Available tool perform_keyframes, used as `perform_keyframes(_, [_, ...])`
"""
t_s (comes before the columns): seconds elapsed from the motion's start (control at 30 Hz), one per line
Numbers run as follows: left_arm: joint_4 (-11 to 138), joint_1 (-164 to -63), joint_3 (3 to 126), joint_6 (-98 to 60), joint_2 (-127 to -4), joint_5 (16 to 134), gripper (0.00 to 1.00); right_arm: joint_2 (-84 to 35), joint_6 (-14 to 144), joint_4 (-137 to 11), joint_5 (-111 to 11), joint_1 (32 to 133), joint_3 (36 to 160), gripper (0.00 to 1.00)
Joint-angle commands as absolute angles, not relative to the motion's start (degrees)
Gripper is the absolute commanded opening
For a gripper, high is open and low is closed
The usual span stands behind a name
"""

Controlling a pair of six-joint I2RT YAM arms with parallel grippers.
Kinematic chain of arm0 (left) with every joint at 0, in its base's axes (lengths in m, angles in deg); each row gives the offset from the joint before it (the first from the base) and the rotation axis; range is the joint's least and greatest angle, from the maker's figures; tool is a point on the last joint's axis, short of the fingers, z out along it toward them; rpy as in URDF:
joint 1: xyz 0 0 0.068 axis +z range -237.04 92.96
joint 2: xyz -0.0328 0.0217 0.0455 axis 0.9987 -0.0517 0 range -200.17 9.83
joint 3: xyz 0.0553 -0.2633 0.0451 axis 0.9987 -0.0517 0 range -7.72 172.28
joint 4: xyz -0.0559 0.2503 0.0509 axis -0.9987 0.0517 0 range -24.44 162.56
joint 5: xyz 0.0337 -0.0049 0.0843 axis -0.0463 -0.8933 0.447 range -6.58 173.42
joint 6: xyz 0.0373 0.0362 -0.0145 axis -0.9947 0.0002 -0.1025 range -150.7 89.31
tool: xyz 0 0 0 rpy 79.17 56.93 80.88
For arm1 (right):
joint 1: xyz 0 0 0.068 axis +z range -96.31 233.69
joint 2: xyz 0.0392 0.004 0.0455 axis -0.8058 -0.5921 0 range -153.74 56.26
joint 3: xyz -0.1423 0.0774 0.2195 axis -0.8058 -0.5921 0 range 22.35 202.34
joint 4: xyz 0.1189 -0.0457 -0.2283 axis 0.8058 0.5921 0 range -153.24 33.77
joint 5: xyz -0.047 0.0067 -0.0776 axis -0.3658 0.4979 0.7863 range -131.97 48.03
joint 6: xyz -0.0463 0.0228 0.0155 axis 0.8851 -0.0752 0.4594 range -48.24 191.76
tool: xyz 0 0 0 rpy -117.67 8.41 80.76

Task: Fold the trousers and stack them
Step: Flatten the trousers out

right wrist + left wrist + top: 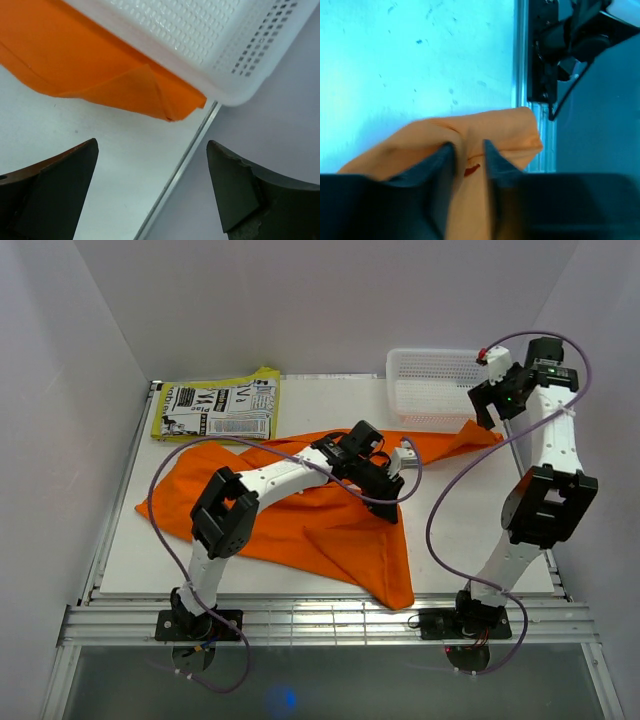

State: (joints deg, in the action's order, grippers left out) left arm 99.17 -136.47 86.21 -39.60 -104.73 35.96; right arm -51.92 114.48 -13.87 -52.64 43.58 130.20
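Observation:
Orange trousers (320,515) lie spread and rumpled across the middle of the white table. One leg reaches the front edge and another runs toward the basket. My left gripper (385,472) sits over the middle of the cloth and is partly open. My right gripper (492,405) is open and empty, held above the trouser end at the back right. That folded orange end (135,90) shows just beyond its fingers (65,185).
A white perforated basket (435,385) stands at the back right, its corner over the trouser end (240,55). A printed sheet on a yellow-green cloth (218,405) lies at the back left. The table's metal rail (185,165) runs beside the right gripper.

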Motion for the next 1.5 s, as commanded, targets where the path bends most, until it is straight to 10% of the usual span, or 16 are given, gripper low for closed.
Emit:
perform_keyframes(0.0, [94.48,-135.65,92.91,-28.07,-110.39,35.87,0.49,-41.68,117.36,-1.38,-63.2,39.98,131.16,0.92])
perform_keyframes(0.1, [88.17,-130.91,92.04,-22.27,-109.62,34.91,0.78,-34.91,120.62,5.66,-69.44,39.98,122.74,0.81])
perform_keyframes(0.2, [84.02,-123.97,88.62,-18.32,-105.05,33.5,0.87,-29.1,122.03,7.78,-74.04,42.34,112.55,0.7])
perform_keyframes(0.67, [96.58,-90.04,57.51,-29.9,-75.26,47.91,0.87,-25.2,105.79,-12.86,-66.24,82.76,87.04,0.5])
perform_keyframes(1.33, [95.62,-84.14,44.66,-35.62,-62.76,51.34,0.91,-39.27,102.08,-26.93,-54.8,92.54,77.28,0.51])
perform_keyframes(1.43, [95.53,-84.14,44.31,-36.4,-63.46,51.69,0.91,-39.01,102.52,-26.85,-54.54,92.54,77.36,0.33])
perform_keyframes(1.47, [95.53,-84.14,44.05,-36.84,-63.55,51.78,0.9,-37.88,102.61,-26.41,-53.93,92.54,77.63,0.09])
